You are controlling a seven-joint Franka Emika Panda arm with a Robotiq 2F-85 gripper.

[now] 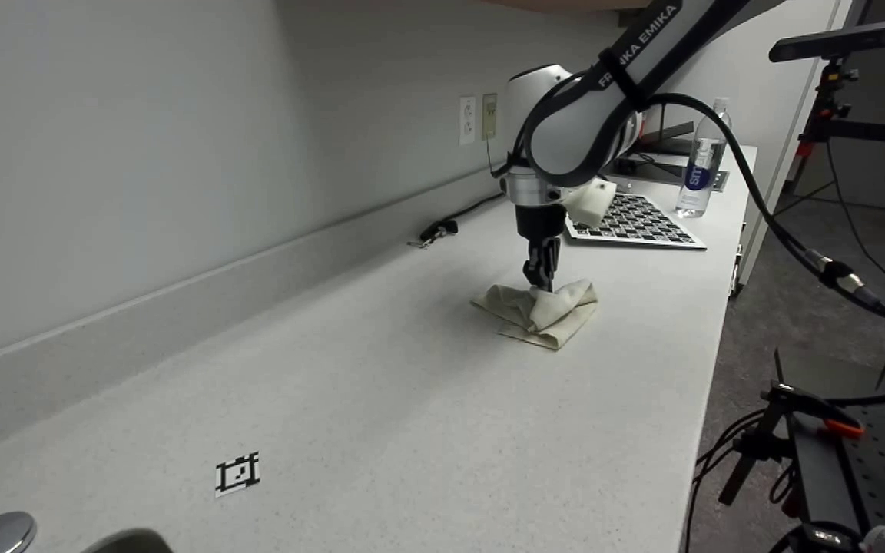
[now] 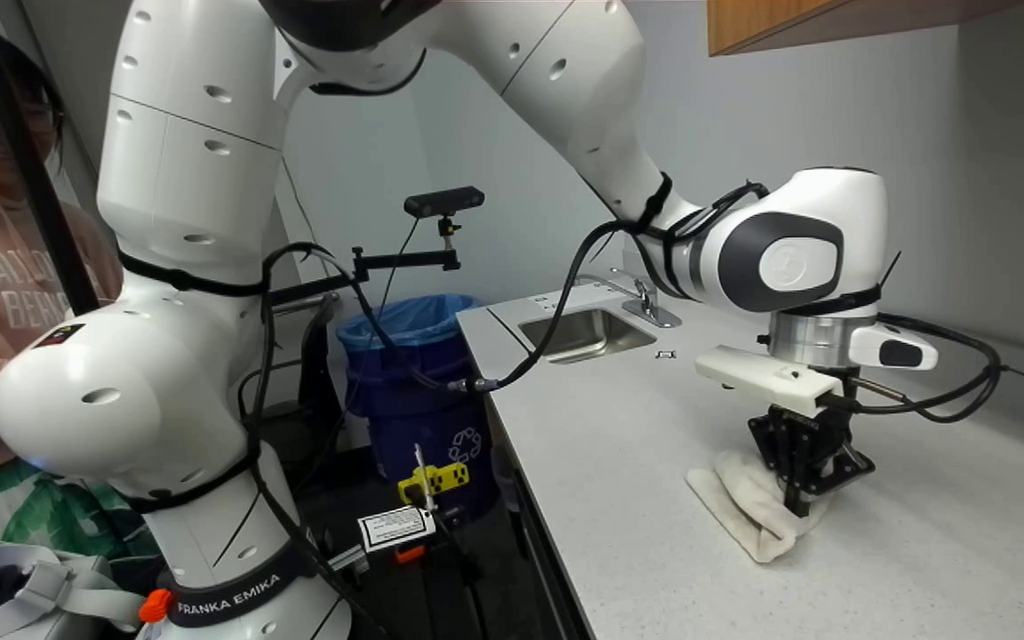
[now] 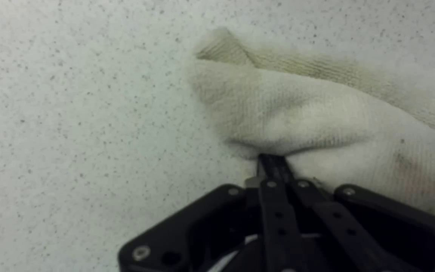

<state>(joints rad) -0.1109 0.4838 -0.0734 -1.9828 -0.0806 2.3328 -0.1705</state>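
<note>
Cream cloth [image 1: 558,313] lies bunched on the counter [image 1: 412,384] w/ our gripper [image 3: 275,166] touching its edge — jaws clenched tog., we can't tell if any's pinched. Wrist view: cloth's up & R of jaws — long fold slanting down R.

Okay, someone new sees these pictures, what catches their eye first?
Probably the big white arm, arching across an exterior view toward the counter. Next, its shut gripper, pointing down and touching a rumpled cloth in all three views. Then perhaps the checkered board, lying farther along the counter beside the bottle in an exterior view.
</note>
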